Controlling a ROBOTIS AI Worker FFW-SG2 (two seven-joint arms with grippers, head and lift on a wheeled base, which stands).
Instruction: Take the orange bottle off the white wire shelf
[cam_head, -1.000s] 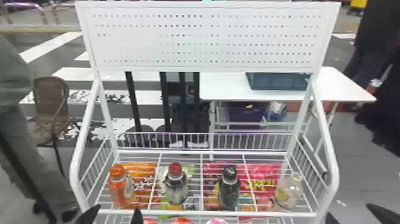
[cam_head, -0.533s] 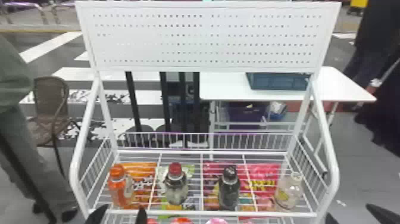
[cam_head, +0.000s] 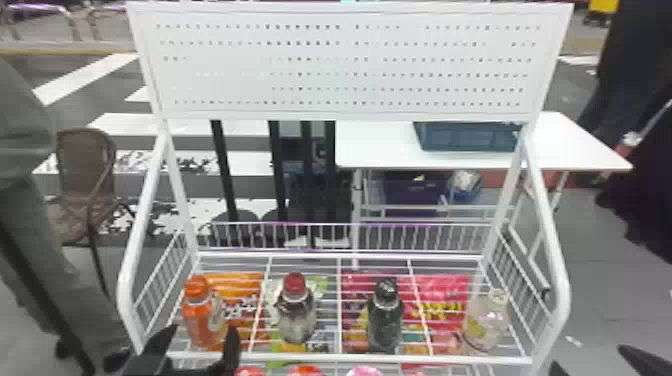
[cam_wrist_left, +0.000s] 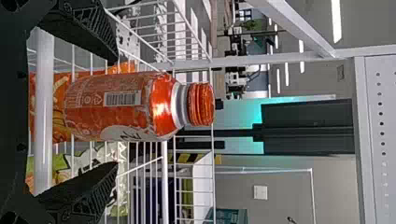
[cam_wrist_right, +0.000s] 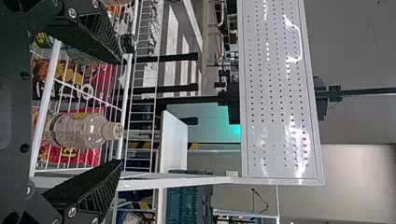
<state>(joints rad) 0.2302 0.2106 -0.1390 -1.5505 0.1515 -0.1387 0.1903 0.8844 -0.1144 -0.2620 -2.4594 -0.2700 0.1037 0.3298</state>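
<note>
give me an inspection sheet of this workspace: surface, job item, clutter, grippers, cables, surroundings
Surface: white wire shelf, perforated panel above its back
Job's things: orange bottle upright at the shelf's left end, cap on
Clutter: red-capped bottle, dark bottle and clear bottle standing to its right; bright packets under the wires
Grippers: left gripper open before the orange bottle, not gripping it; right gripper open, holding nothing
Cables: nothing seen around the bottles
Surroundings: white table with blue crate behind; brown chair behind, left
</note>
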